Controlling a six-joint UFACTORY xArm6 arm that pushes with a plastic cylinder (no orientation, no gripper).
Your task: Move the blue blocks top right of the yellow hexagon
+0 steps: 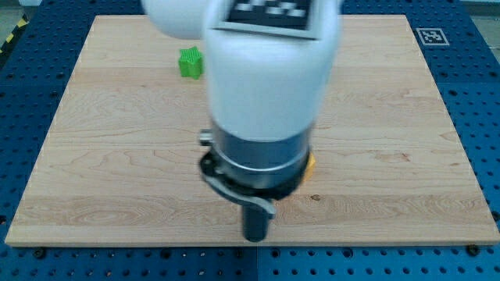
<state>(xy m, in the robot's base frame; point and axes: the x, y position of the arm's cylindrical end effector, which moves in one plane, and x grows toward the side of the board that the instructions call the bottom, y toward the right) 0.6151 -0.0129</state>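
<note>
Camera view: the arm (262, 94) hides any blue blocks and most of a yellow block (310, 163), no gripper, my tip (256, 236) near the counter (391, 117) bottom edge — risk: blind shove.

My arm (262, 86) looms over the wooden board (391, 117), my tip (255, 238) near its bottom edge, a green block (191, 62) at the view's top left.

My white arm (266, 70) fills the view's middle, narrowing into a dark collar. Below it the rod hangs upright. My tip (255, 239) sits near the view's bottom edge.
</note>
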